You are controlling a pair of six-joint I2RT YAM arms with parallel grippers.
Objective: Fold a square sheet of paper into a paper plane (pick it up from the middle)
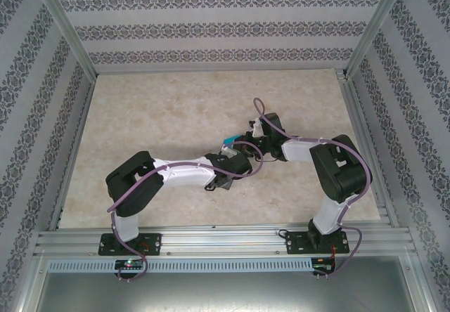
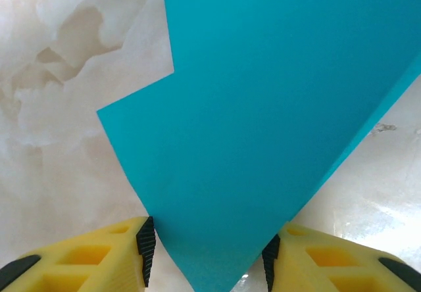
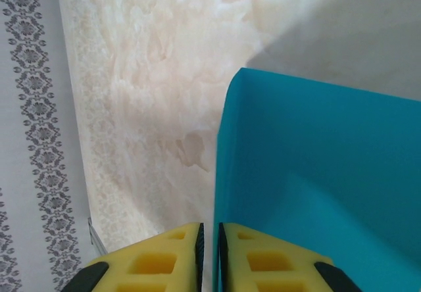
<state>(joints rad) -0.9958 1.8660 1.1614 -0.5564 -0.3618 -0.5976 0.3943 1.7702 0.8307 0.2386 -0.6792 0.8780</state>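
Two arms meet over the middle of the table point(image 1: 176, 108): left arm point(image 1: 183, 170) reaching in from 7 o'clock, right arm point(image 1: 337, 168) from 5 o'clock. The square sheet of paper point(image 2: 263, 108) sits between the wrists.

Left gripper point(image 2: 207, 259): fingers spread apart, the sheet's narrow end pointing to 6 o'clock in the gap. Cannot tell whether the pads touch it. The sheet has a stepped edge at its 10 o'clock.

Right gripper point(image 3: 210, 247): fingers clenched almost together on the sheet's edge. That edge rises toward 12 o'clock, and the rest spreads to 3 o'clock.
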